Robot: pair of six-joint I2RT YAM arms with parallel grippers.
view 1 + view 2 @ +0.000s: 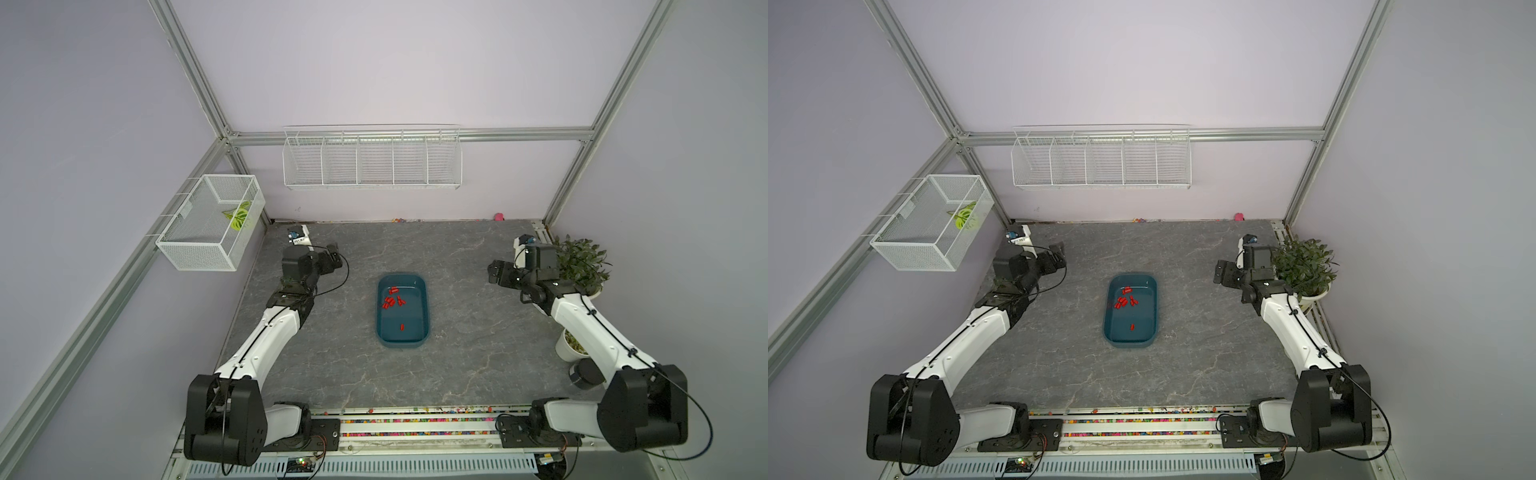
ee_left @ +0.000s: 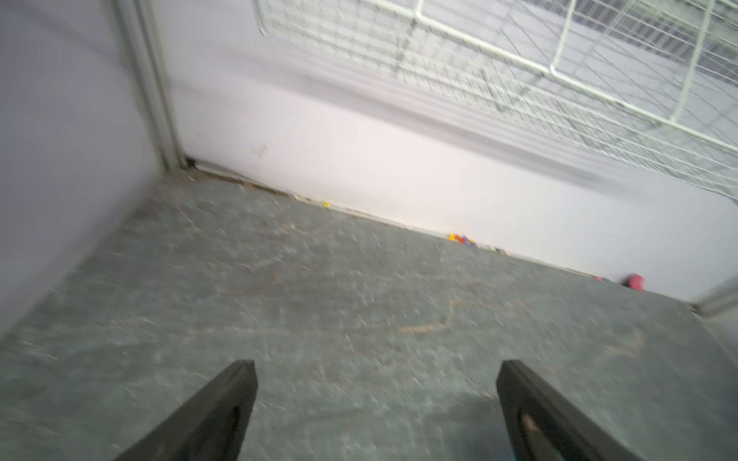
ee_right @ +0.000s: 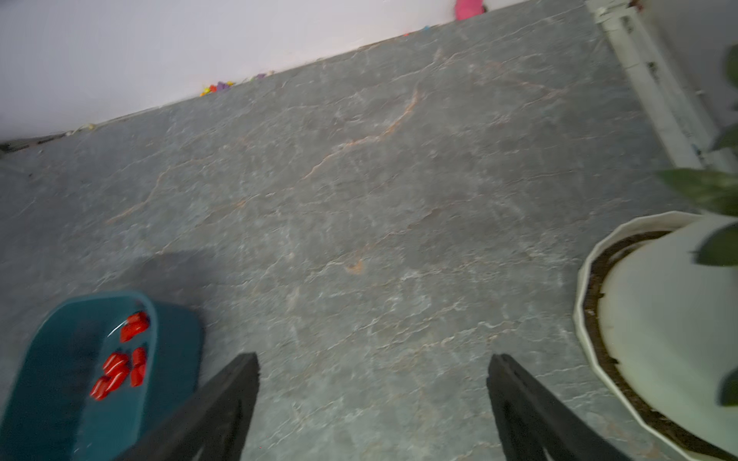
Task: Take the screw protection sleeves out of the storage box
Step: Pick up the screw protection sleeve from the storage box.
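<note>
Three lilac walls (image 1: 374,62) surround the grey tabletop (image 1: 465,353) and storage box (image 1: 415,318).

Glossy teal plastic storage box (image 1: 417,311), matt stone-look table (image 1: 457,353), white wire basket (image 1: 372,160)

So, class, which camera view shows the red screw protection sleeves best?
The top views: both show the whole storage box from above, with the clustered screw protection sleeves and one lone sleeve. The right wrist view shows only the cluster, a little blurred, with the box cut off. The left wrist view shows none.
</note>
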